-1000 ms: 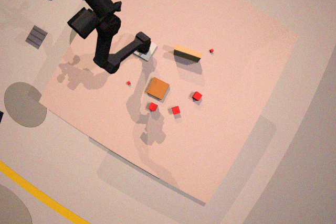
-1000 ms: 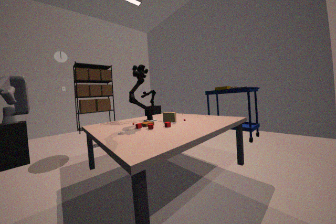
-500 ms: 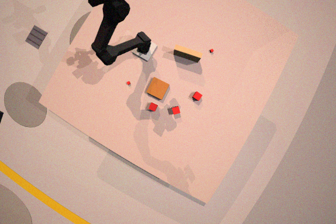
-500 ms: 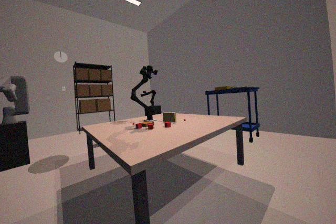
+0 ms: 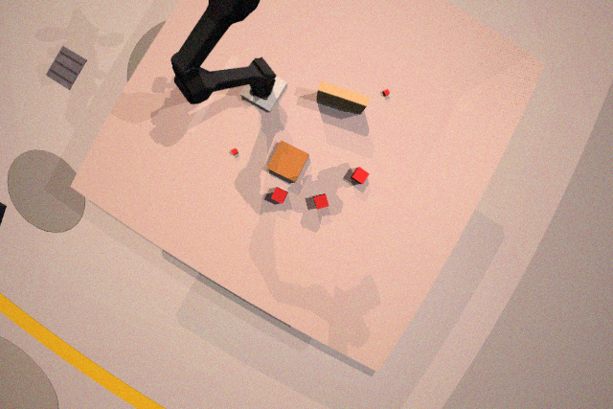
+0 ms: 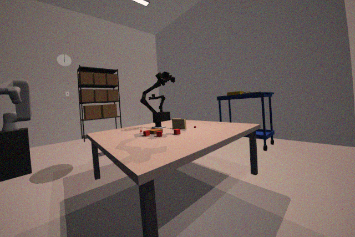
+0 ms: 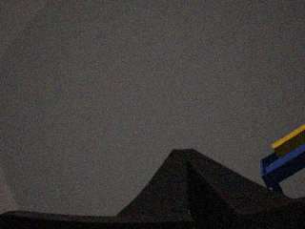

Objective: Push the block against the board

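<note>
The orange square block [image 5: 288, 161] [image 6: 156, 131] lies flat on the table. The tan board [image 5: 342, 98] [image 6: 179, 124] stands upright on its long edge, farther toward the arm's base side and to the right in the top view. A wide gap separates block and board; they do not touch. My gripper [image 7: 181, 159] is shut and empty, its fingertips together in the wrist view. It is raised high above the table, away from both parts, and is cut off by the top of the top view.
Three red cubes stand near the block: one [image 5: 279, 194] close beside it, one [image 5: 320, 200] and one [image 5: 359, 175] to the right. A tiny red cube [image 5: 235, 151] lies left of the block, another [image 5: 386, 92] right of the board. A blue cart [image 6: 245, 95] stands beyond the table.
</note>
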### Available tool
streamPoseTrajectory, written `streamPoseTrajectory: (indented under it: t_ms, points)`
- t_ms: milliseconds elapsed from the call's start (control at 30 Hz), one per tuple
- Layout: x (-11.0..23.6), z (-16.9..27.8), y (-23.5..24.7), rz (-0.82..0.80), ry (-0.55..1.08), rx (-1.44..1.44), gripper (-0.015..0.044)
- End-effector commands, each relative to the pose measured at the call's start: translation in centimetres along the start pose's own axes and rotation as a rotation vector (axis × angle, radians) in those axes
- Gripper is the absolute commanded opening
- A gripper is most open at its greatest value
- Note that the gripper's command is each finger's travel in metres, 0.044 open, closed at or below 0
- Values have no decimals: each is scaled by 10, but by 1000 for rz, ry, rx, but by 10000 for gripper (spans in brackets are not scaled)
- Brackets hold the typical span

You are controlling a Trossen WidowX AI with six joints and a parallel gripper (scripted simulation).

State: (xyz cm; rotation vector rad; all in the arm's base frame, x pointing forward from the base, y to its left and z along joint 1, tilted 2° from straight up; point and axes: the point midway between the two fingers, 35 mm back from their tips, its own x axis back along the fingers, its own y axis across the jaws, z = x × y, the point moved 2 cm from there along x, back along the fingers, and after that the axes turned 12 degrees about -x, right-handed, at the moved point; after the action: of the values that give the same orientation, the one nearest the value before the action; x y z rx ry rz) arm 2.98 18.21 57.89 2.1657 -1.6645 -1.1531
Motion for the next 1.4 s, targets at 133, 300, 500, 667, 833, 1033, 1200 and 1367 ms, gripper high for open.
streamPoseTrajectory:
  t_ms: [133, 300, 500, 667, 833, 1033, 1200, 1367]
  points:
    - [-11, 5, -68, 241, 36, 140, 0]
    - [-10, 8, -109, 383, 81, 221, 0]
    - [0, 12, -159, 556, 155, 301, 0]
    - [15, 14, -195, 686, 203, 314, 0]
    - [27, 17, -221, 781, 271, 356, 0]
    - [49, 24, -258, 912, 404, 425, 0]
    - [70, 31, -285, 1006, 534, 471, 0]
    - [94, 38, -308, 1083, 680, 505, 0]
